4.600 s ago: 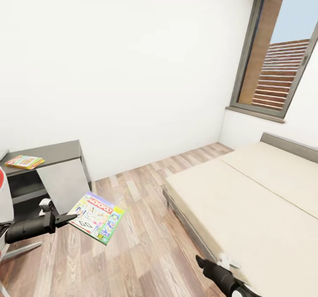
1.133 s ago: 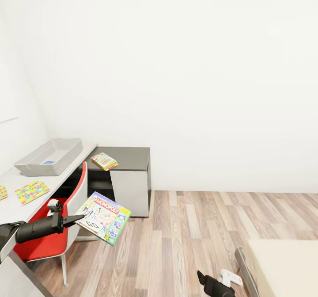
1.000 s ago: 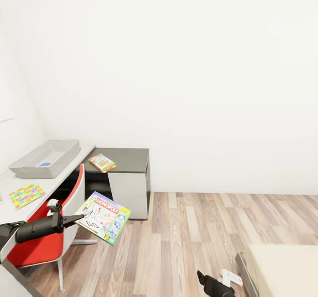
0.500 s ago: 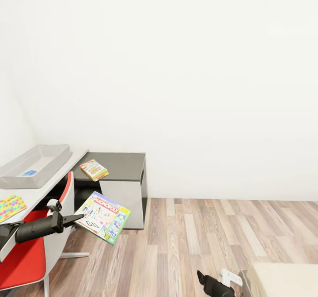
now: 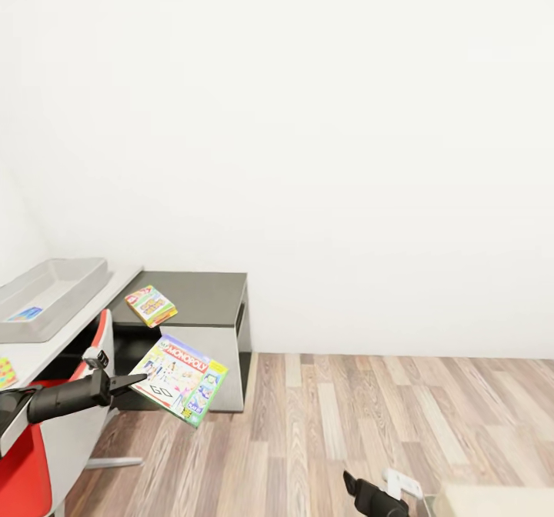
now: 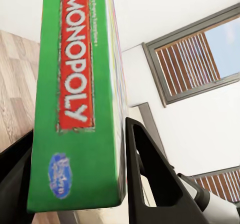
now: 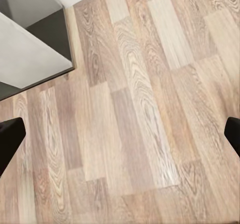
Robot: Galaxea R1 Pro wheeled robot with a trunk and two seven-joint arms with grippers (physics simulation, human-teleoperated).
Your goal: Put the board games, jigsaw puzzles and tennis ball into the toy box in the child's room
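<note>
My left gripper (image 5: pixel 135 381) is shut on the colourful Monopoly board game (image 5: pixel 179 379), held tilted over the floor. In the left wrist view the box's green edge (image 6: pixel 80 99) is clamped between the dark fingers (image 6: pixel 150 179). The light-grey toy box (image 5: pixel 58 280) stands on the pale table (image 5: pixel 54 340) at the far left, with a small blue board game (image 5: pixel 24 314) inside. A corner of a jigsaw puzzle (image 5: pixel 4 371) shows at the left edge. Another printed board game (image 5: pixel 150 305) lies on the dark cabinet top. My right gripper (image 7: pixel 120 134) hangs open over bare floor.
A red chair (image 5: pixel 23 467) with a white back stands under the table, just behind my left arm. A dark grey cabinet (image 5: pixel 201 295) adjoins the table. The bed's corner (image 5: pixel 496 501) shows at the lower right. Wood-plank floor (image 5: pixel 346 409) stretches between them.
The whole view has shifted: the table, toy box and cabinet slid left in the picture and the bed nearly left it. Both arms keep their pose, the Monopoly box still held.
</note>
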